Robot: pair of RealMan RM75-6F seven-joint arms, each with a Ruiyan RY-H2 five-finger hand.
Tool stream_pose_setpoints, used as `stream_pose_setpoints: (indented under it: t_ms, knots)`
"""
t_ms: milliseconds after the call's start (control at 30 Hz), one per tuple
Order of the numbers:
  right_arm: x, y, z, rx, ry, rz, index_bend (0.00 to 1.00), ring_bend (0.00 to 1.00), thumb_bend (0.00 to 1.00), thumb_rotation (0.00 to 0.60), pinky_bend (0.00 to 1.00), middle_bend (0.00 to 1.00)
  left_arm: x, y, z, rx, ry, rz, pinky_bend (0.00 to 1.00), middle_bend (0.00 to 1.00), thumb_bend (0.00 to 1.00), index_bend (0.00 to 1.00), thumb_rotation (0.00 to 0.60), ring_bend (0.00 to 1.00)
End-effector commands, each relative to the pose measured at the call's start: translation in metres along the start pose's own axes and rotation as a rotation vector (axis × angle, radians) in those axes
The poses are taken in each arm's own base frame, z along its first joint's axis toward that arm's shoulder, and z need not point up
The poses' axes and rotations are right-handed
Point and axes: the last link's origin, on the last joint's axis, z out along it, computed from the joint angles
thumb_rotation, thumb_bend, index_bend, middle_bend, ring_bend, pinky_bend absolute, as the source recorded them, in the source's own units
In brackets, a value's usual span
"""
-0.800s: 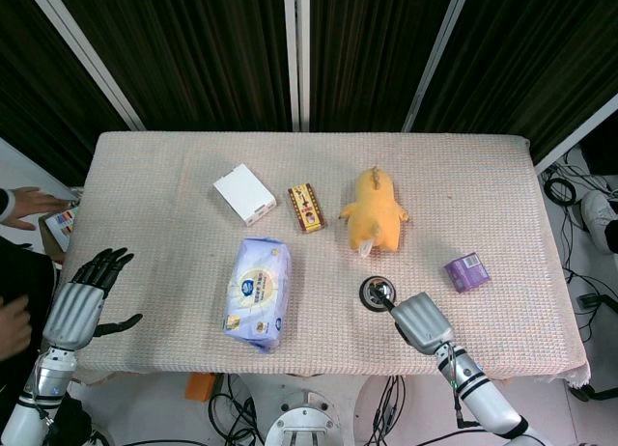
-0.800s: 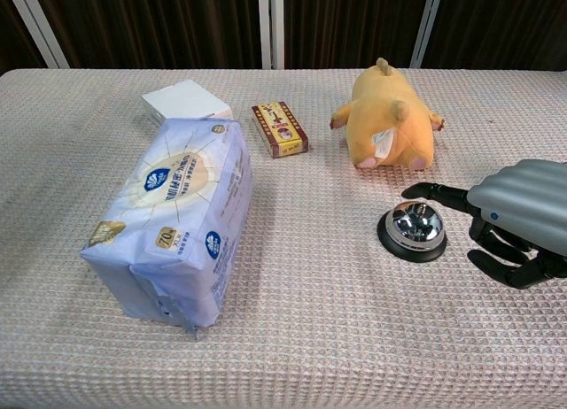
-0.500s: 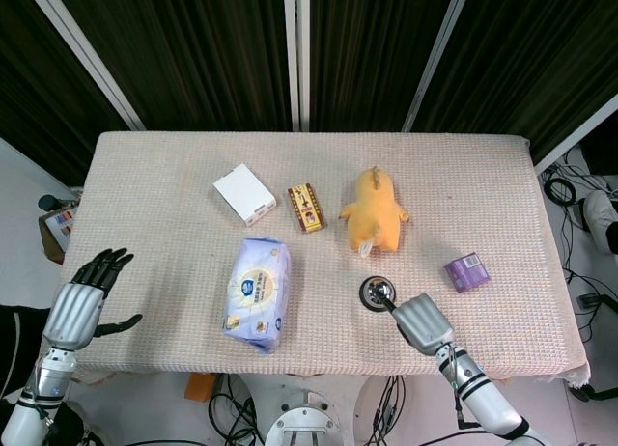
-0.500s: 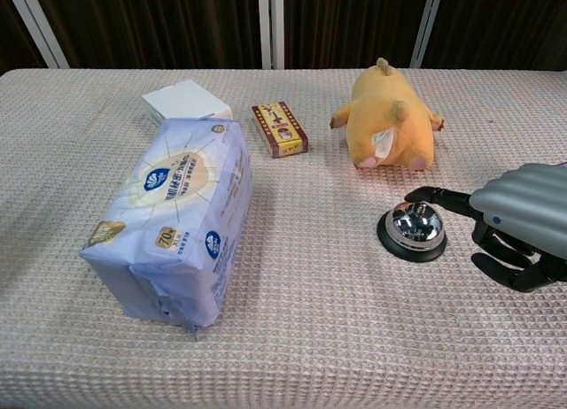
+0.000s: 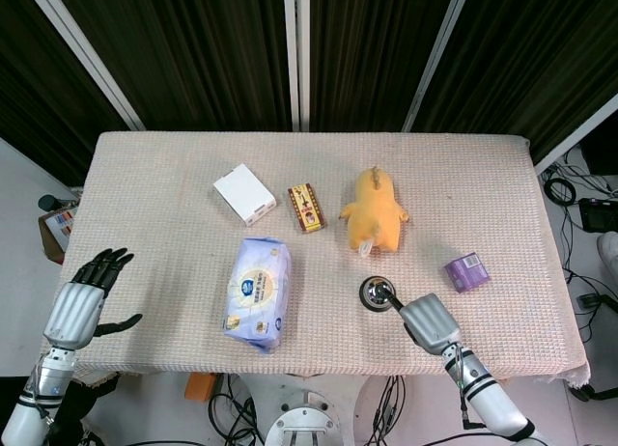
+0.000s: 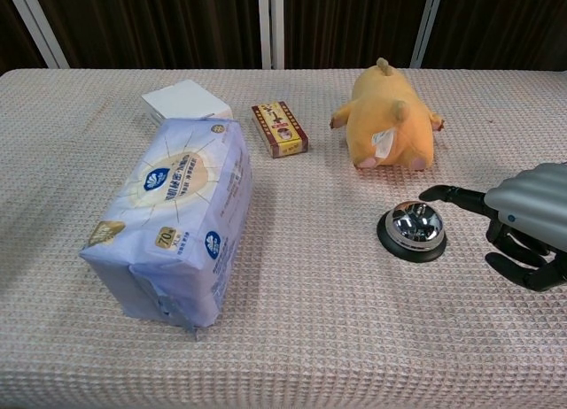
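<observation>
Chrome call bell (image 6: 412,227) sits on its black base on the table (image 5: 502,195), dome up, round so no long axis; near front edge, just in front of the yellow plush toy (image 6: 387,121). Right robot hand (image 6: 523,223) is just beside it on the right, palm down, back of hand up. One finger (image 6: 452,195) is stretched out toward the bell with its tip above the bell's rim, apparently not touching; other fingers curl under, holding nothing. Forearm runs off the front right edge in the head view. Left robot hand (image 5: 82,299) hangs off the table's front left corner, fingers spread, nothing in it, well apart from everything. Tissue pack (image 6: 174,214) lies lengthwise front to back at left of centre, white box (image 6: 184,100) and small red-and-yellow box (image 6: 280,128) behind it. Purple packet (image 5: 466,271) is to the right of the bell.
</observation>
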Motion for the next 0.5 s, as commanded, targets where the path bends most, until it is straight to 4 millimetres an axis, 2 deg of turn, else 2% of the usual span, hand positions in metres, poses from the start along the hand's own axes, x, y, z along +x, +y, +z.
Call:
stream_pose_setpoints:
  t_ms: [33,333,500]
  knots:
    - [-0.001,0.000,0.000,-0.001,-0.003,0.001,0.00,0.71,0.44,0.600,0.75,0.80,0.000,0.000,0.001,-0.001,-0.003,0.001,0.22,0.09,0.08,0.13,0.519,0.07]
    - [-0.011,0.003,0.005,-0.020,-0.064,-0.019,0.00,0.71,0.44,0.600,0.75,0.80,-0.001,-0.002,0.001,0.006,-0.006,0.001,0.22,0.09,0.08,0.13,0.519,0.07]
    - [-0.002,0.002,0.004,-0.014,-0.012,0.005,0.00,0.71,0.44,0.600,0.75,0.80,0.002,-0.004,0.002,0.012,0.006,0.001,0.22,0.09,0.08,0.13,0.518,0.07]
